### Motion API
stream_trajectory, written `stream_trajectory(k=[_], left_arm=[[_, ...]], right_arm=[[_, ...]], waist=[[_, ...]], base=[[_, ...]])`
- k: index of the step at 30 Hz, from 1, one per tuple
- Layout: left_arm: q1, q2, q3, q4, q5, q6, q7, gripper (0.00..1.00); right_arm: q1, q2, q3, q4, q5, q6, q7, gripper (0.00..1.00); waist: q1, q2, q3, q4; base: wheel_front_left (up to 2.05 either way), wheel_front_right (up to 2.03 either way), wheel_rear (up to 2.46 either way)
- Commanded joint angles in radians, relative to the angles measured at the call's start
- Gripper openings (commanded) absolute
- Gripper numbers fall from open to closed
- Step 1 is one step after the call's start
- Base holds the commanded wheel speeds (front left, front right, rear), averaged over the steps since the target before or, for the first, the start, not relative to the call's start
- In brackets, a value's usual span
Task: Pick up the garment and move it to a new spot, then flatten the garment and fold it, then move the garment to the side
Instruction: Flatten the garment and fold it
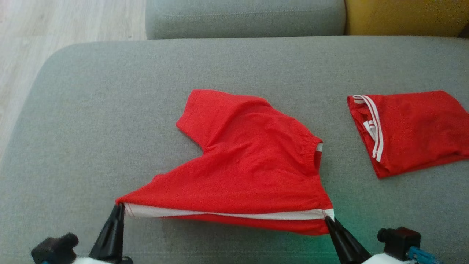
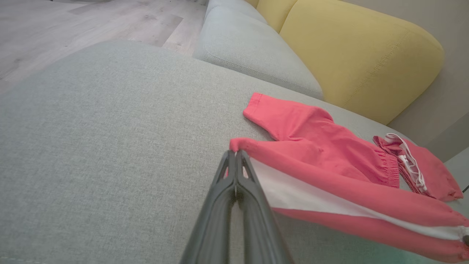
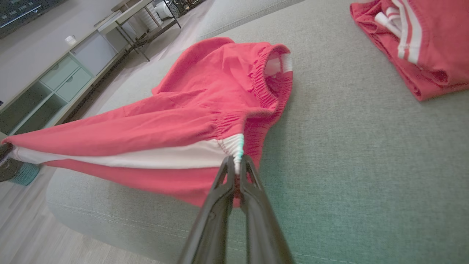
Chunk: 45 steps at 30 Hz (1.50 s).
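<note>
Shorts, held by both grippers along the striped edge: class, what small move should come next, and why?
Probably draw the edge slightly toward the robot, then lower it. The left gripper and right gripper hold the striped edge of the shorts taut and lifted, while the rest lies creased on the sofa.

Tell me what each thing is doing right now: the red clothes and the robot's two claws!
red shorts: unfolded, near edge lifted and pulled tight between both grippers, far leg lying on the sofa.
left gripper: shut, pinching the leg end of the white stripe.
right gripper: shut, pinching the waistband end of the white stripe.
other red garment: folded, lying flat, apart from the shorts, untouched.
</note>
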Motion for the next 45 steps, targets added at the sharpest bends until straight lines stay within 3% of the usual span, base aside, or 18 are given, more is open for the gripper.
stream_trajectory(k=[1,9,18,25,31,32,33,34,35,36,37,45], left_arm=[[-0.056,0.019,0.049,-0.040,-0.007,0.004,-0.002,0.00],[-0.319,0.064,0.037,0.045,-0.014,-0.075,0.022,0.00],[-0.753,0.092,-0.042,0.324,-0.056,-0.176,0.114,0.00],[-1.030,0.086,-0.129,0.594,-0.094,-0.193,0.105,0.00],[-1.172,0.094,-0.228,0.786,-0.176,-0.194,0.049,0.00],[-1.200,0.095,-0.259,0.837,-0.204,-0.194,0.029,0.00],[-1.200,0.095,-0.259,0.837,-0.204,-0.194,0.029,0.00],[-1.211,0.096,-0.277,0.858,-0.217,-0.194,0.020,0.08],[-1.220,0.097,-0.292,0.878,-0.231,-0.194,0.010,0.37],[-1.227,0.098,-0.305,0.894,-0.244,-0.194,-0.002,0.83],[-1.234,0.098,-0.319,0.908,-0.256,-0.194,-0.014,1.00],[-1.243,0.119,-0.391,0.983,-0.279,-0.194,-0.132,1.00]], right_arm=[[-0.030,-0.007,0.013,-0.039,-0.005,-0.001,0.000,0.00],[-0.131,-0.003,-0.016,0.002,0.045,-0.001,0.009,0.00],[-0.358,-0.003,-0.005,0.102,0.124,-0.001,-0.026,0.00],[-0.490,-0.003,0.022,0.195,0.175,-0.001,-0.111,0.00],[-0.575,-0.003,0.087,0.267,0.217,-0.001,-0.176,0.01],[-0.595,-0.003,0.105,0.285,0.228,-0.001,-0.195,0.53],[-0.595,-0.003,0.105,0.285,0.228,-0.001,-0.195,0.53],[-0.603,-0.003,0.113,0.292,0.230,-0.001,-0.204,1.00],[-0.610,-0.003,0.121,0.296,0.230,-0.001,-0.218,1.00],[-0.614,-0.003,0.126,0.300,0.230,-0.001,-0.228,1.00],[-0.617,-0.003,0.130,0.303,0.228,-0.001,-0.236,1.00],[-0.603,-0.003,0.074,0.242,0.072,-0.001,-0.298,1.00]], waist=[[0.0001,-0.0001,0.008,0.001],[0.0001,-0.0001,0.083,-0.011],[0.0001,-0.0001,0.197,-0.060],[0.0001,-0.0001,0.279,-0.103],[0.0001,-0.0001,0.331,-0.154],[0.0001,-0.0001,0.342,-0.165],[0.0001,-0.0001,0.342,-0.165],[0.0001,-0.0001,0.347,-0.169],[0.0001,-0.0001,0.349,-0.172],[0.0001,-0.0001,0.351,-0.174],[0.0001,-0.0001,0.353,-0.174],[0.0001,-0.0001,0.339,-0.144]], base=[[0.00,0.00,0.00],[0.00,0.00,0.00],[0.00,0.00,0.00],[0.00,0.00,0.00],[0.00,0.00,0.00],[0.00,0.00,0.00],[0.00,0.00,0.00],[0.00,0.00,0.00],[0.00,0.00,0.00],[0.00,0.00,0.00],[0.00,0.00,0.00],[0.00,0.00,0.00]])
